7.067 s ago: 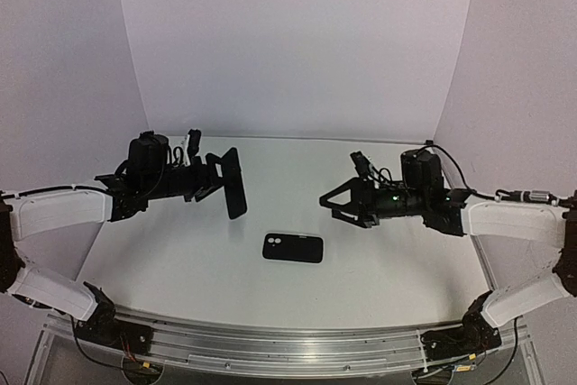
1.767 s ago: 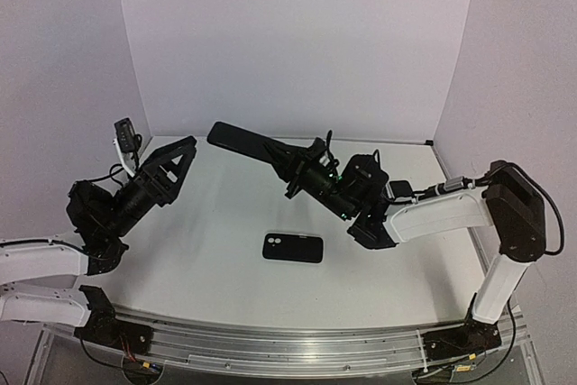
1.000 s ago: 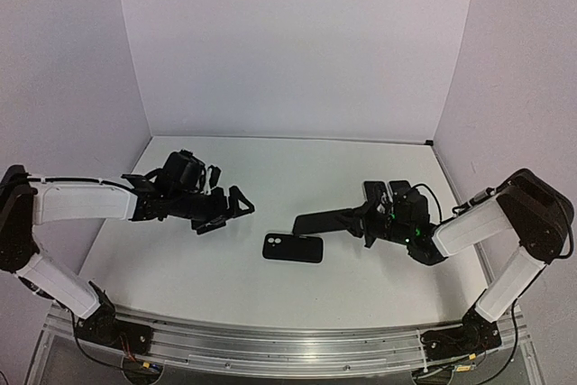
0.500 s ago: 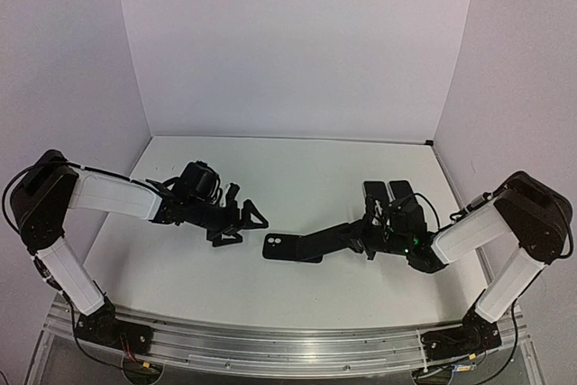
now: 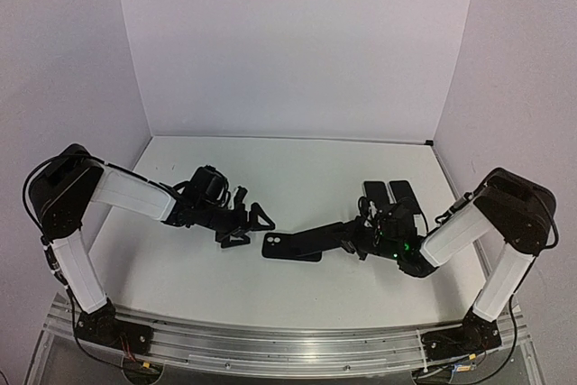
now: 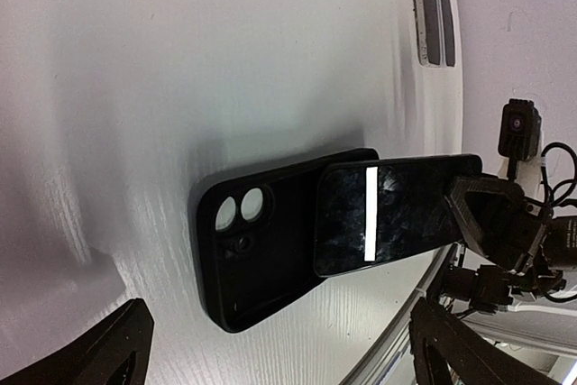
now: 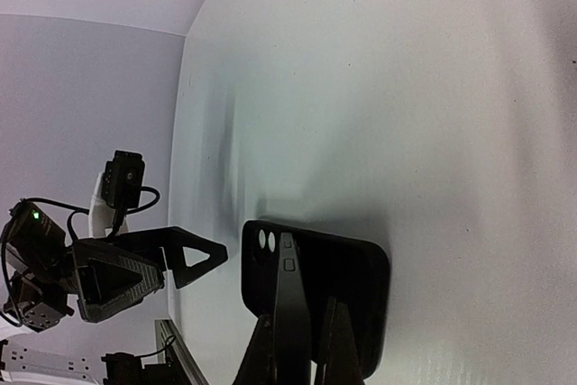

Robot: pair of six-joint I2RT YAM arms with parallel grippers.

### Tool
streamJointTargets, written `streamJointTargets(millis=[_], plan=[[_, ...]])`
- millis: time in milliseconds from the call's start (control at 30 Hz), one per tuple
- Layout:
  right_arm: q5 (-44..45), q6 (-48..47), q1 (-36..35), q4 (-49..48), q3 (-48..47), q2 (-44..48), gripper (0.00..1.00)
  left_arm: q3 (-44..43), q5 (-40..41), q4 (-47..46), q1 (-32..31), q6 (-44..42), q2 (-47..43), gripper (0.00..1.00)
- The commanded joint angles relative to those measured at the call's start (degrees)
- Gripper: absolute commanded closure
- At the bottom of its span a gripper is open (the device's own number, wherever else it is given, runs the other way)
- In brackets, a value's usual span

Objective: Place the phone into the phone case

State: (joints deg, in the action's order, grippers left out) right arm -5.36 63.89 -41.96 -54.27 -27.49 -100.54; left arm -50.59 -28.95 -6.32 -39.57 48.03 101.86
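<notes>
The black phone case (image 5: 281, 247) lies open side up on the white table, its camera holes (image 6: 236, 210) at its left end. The black phone (image 5: 320, 237) slants down from the right, and its free end lies over the right half of the case (image 6: 261, 268). My right gripper (image 5: 354, 238) is shut on the phone's right end. The right wrist view shows the phone (image 7: 290, 295) edge-on between that gripper's fingers (image 7: 335, 349), with the case (image 7: 356, 281) under it. My left gripper (image 5: 245, 223) is open just left of the case, holding nothing.
Two dark flat strips (image 5: 388, 189) lie on the table behind the right arm, also seen in the left wrist view as dark strips (image 6: 431, 6). White walls close the back and sides. A metal rail (image 5: 270, 349) runs along the near edge.
The right gripper has taken the phone from the left gripper and brought it down until its end overlaps the case. The left gripper has moved right, closer to the case's left end, and is now open.
</notes>
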Motion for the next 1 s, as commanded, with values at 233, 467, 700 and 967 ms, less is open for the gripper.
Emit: streamJointTargets(millis=[233,467,700,967], plan=[[5.3,3.6,-2.0,-6.1,-1.5,-5.7,1.0,-3.4,-4.1,-5.4,-0.4,0.8,4.9,0.0],[5.4,5.6,-2.6,-8.7,-2.5,-9.2,1.0,-3.5,-5.2,-7.0,-1.0,0.9,6.9,0.0],[5.3,7.5,-2.9,-9.8,-4.0,-12.2,1.0,-3.9,-5.7,-6.5,-1.9,0.6,7.4,0.0],[0.3,6.8,-3.1,-11.6,-6.6,-16.7,1.0,-5.8,-3.0,-3.5,-2.0,-0.4,8.8,0.0]])
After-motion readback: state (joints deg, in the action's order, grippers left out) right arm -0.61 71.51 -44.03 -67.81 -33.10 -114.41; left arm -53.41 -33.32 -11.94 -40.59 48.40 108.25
